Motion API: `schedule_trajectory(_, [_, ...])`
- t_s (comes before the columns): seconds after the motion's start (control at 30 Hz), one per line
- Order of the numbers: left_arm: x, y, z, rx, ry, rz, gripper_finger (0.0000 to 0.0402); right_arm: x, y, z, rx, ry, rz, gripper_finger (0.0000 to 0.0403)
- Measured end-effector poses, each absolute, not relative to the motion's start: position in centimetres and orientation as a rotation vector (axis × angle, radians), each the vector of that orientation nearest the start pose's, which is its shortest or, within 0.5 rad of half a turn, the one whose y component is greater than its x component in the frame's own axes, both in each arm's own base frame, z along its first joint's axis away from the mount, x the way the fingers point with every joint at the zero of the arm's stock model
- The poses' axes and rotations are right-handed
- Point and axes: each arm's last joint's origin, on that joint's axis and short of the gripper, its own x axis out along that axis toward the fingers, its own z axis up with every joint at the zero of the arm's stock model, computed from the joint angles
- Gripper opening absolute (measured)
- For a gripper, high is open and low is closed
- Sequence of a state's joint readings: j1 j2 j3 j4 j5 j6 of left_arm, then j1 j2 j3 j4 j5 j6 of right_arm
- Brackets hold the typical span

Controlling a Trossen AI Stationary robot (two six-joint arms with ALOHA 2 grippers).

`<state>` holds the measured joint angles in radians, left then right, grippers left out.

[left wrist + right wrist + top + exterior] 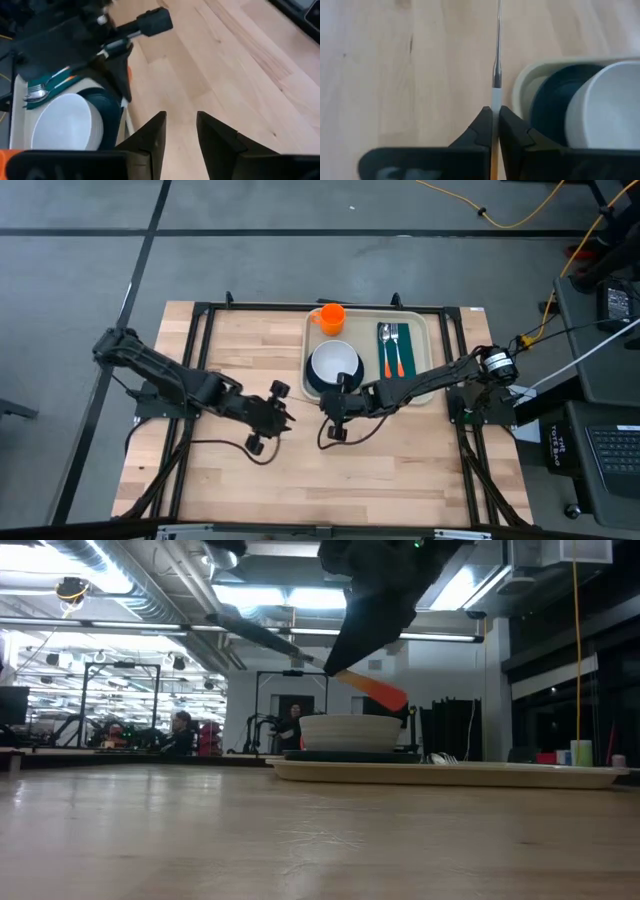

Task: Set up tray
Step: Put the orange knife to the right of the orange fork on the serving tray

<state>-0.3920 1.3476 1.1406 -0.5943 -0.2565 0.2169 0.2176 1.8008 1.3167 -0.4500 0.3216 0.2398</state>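
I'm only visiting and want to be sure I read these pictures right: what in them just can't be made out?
- The utensil in the right gripper: its working end runs off the right wrist view's edge, so knife or other is unclear.
- High view: the right gripper's fingers are too small to read.
- Low view: the tray rim and the white bowl hide the napkin; the orange cup is hidden too.
- Left gripper: open over bare table.

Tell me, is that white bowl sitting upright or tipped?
Upright: the white bowl sits open side up on the plate in the tray.
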Motion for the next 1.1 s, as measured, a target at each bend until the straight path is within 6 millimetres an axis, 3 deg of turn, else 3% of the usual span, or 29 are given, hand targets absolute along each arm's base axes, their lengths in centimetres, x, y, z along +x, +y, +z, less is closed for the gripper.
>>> schedule_trajectory(0.2, [23.1,-8.8,27.4,0.373,0.617,-0.200,0.0086,36.7,7.2,21.4,0.016,0.933,-0.244,0.0017])
schedule_trajectory(0.47, [19.9,-7.5,24.6,0.314,0.441,-0.186,0.0073,34.4,6.5,21.9,0.079,0.870,-0.350,0.0017])
schedule_trajectory(0.6, [19.1,-7.1,24.1,0.304,0.405,-0.180,0.0072,32.0,5.8,21.7,0.129,0.860,-0.397,0.0017])
schedule_trajectory(0.83, [18.7,-6.7,22.7,0.357,0.401,-0.182,0.0072,26.0,4.2,21.2,0.262,0.736,-0.534,0.0020])
schedule_trajectory(1.1, [19.3,-5.4,23.0,0.324,0.352,-0.102,0.0071,20.1,2.0,20.9,0.426,0.590,-0.640,0.0017])
